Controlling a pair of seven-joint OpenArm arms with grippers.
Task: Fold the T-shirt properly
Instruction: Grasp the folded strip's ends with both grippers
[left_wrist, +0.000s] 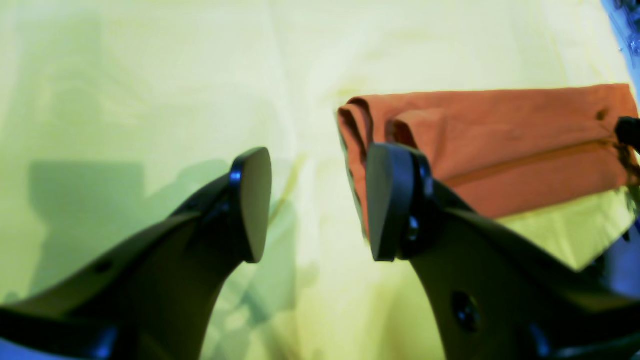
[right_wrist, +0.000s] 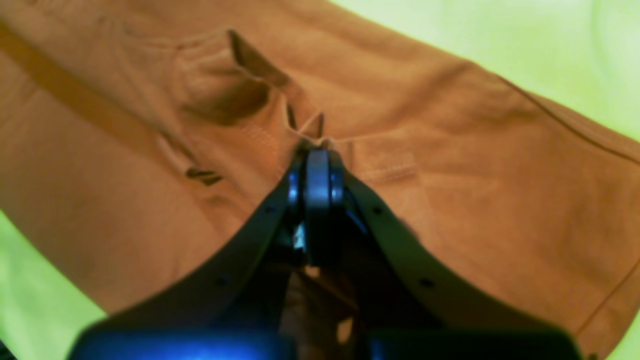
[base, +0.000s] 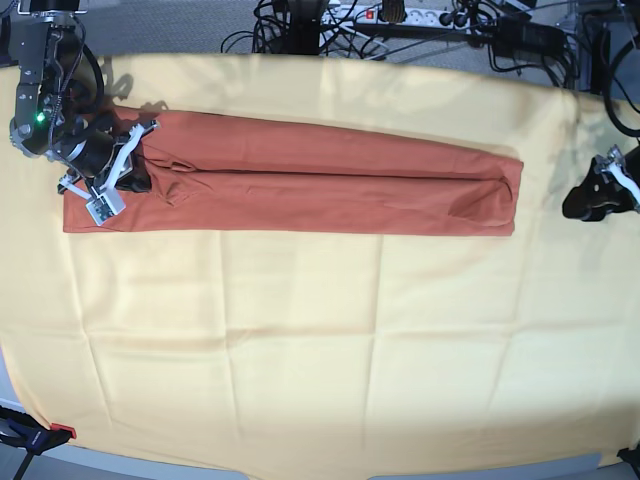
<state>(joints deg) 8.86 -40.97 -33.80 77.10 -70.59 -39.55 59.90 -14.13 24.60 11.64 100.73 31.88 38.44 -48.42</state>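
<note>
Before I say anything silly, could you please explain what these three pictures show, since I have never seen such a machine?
It is a robot with two arms, each ending in a pincer with a small camera behind it. One picture looks down over the whole table; the other two look out along the pincers. A pale yellow cloth covers the table, and on it lies the rust-orange T-shirt, already folded into one long strip. The right pincer, seen at the left of the overview, is shut on the T-shirt, pinching a fold at that end of the strip. The left pincer is open and holds nothing, hovering just off the strip's other end.
</note>
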